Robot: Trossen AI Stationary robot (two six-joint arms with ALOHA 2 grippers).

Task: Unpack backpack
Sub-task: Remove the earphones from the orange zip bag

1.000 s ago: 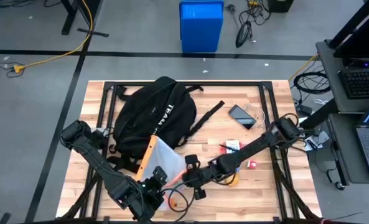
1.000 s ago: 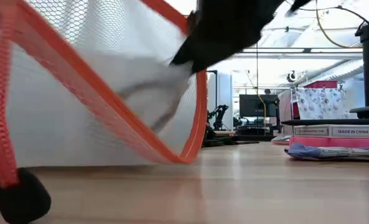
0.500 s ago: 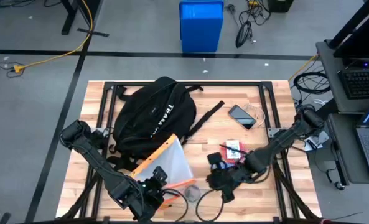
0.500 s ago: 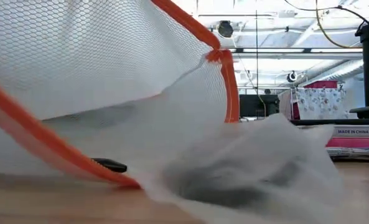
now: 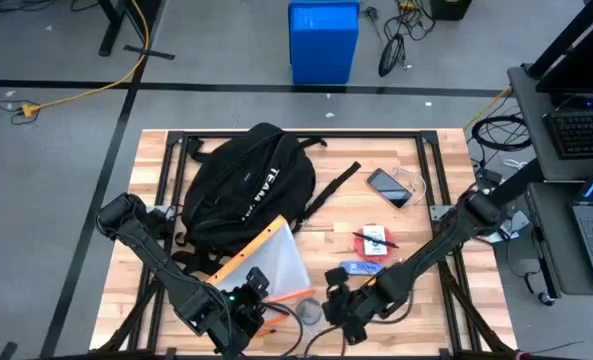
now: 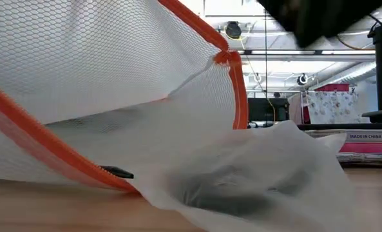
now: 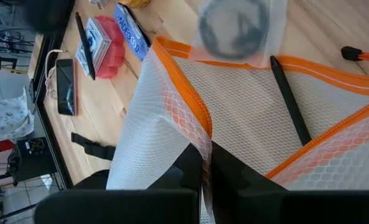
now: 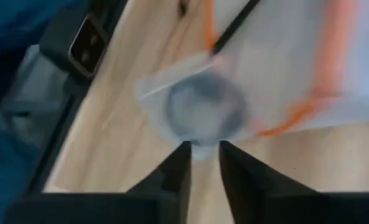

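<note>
The backpack (image 5: pixel 244 190) lies on the far left part of the surface (image 5: pixel 431 300), lettering up. Against its near side leans a white mesh pouch (image 5: pixel 266 262) with orange trim. The left pincer (image 7: pixel 204 180), at the near edge, is clamped on the pouch's orange-edged mesh. The right pincer (image 5: pixel 338 305) hovers near the near edge, just beside a clear plastic bag (image 8: pixel 200 109) holding a dark coil; its fingers stand slightly apart, gripping nothing. A phone (image 5: pixel 388 187) lies toward the far right.
</note>
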